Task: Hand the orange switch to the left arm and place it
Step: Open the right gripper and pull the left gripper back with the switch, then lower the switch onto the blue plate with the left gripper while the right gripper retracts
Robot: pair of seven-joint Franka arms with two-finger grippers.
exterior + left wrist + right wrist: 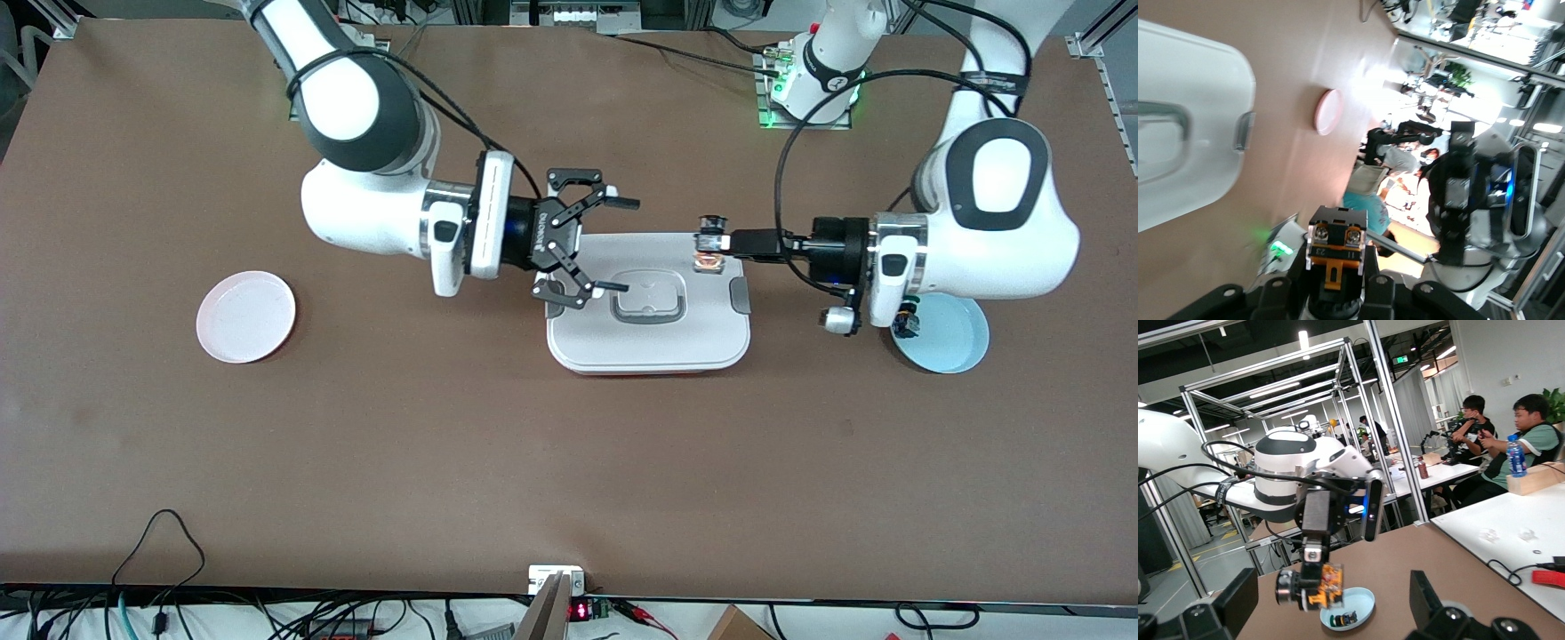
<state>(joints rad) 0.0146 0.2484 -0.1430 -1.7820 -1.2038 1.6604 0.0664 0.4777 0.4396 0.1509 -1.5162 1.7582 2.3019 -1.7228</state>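
The switch [709, 242] is up in the air over the box [649, 347], at the end nearer the left arm, pinched in the left gripper [722, 242]. Its long axis runs crosswise to the left gripper's fingers, so both ends stick out clear. The right gripper [613, 244] hangs over the box's other end with its fingers spread wide, facing the switch along one line with a gap between them. The coming move, as I judge it, is the left gripper carrying the switch to the blue plate.

The box is lidded and nothing lies on it. The pink plate [245, 316], toward the right arm's end, is bare. The blue plate [953, 347] holds one small dark part [1343, 619], probably another switch.
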